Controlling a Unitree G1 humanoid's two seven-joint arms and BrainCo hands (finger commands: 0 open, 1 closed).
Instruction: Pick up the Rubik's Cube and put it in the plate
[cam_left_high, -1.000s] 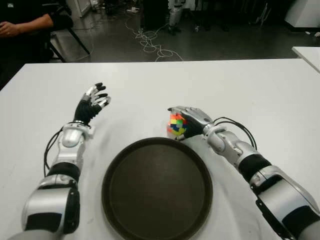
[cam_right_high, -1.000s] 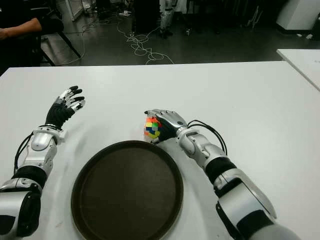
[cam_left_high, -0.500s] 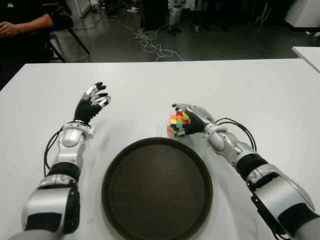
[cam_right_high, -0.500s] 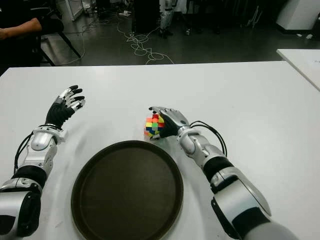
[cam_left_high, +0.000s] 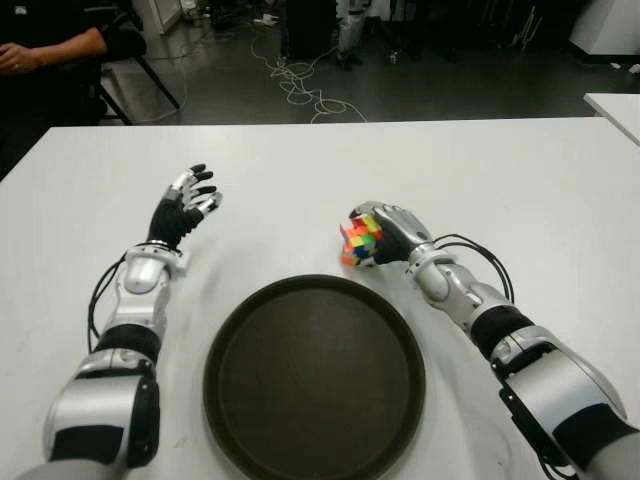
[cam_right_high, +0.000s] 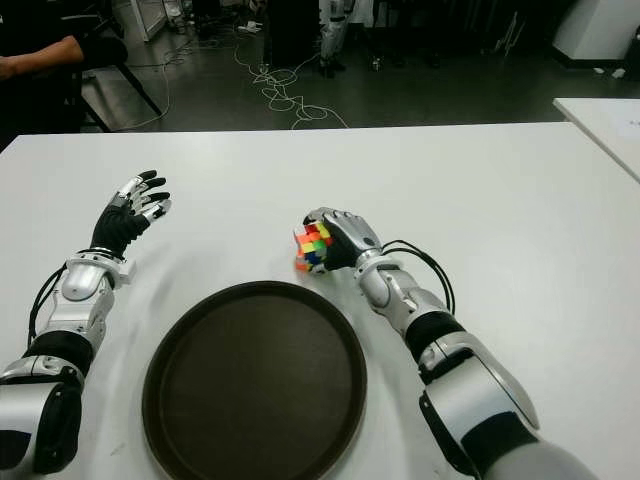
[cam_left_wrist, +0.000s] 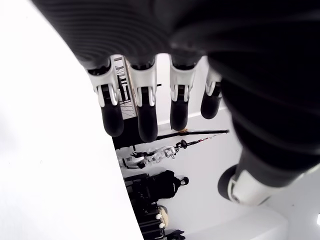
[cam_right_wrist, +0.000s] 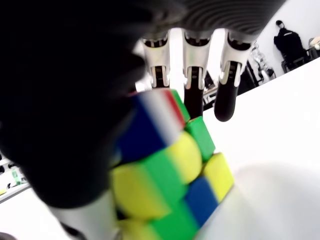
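Your right hand (cam_left_high: 392, 238) grips the multicoloured Rubik's Cube (cam_left_high: 360, 240), just beyond the rim | round dark-brown plate (cam_left_high: 314, 377) holds nothing | left hand (cam_left_high: 183, 208) spread, far left.

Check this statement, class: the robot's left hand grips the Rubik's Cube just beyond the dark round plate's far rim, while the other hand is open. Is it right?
Not quite: the right hand grips the Rubik's Cube, as the right wrist view shows. The cube is just beyond the far rim of the dark round plate, and the left hand is the open one.
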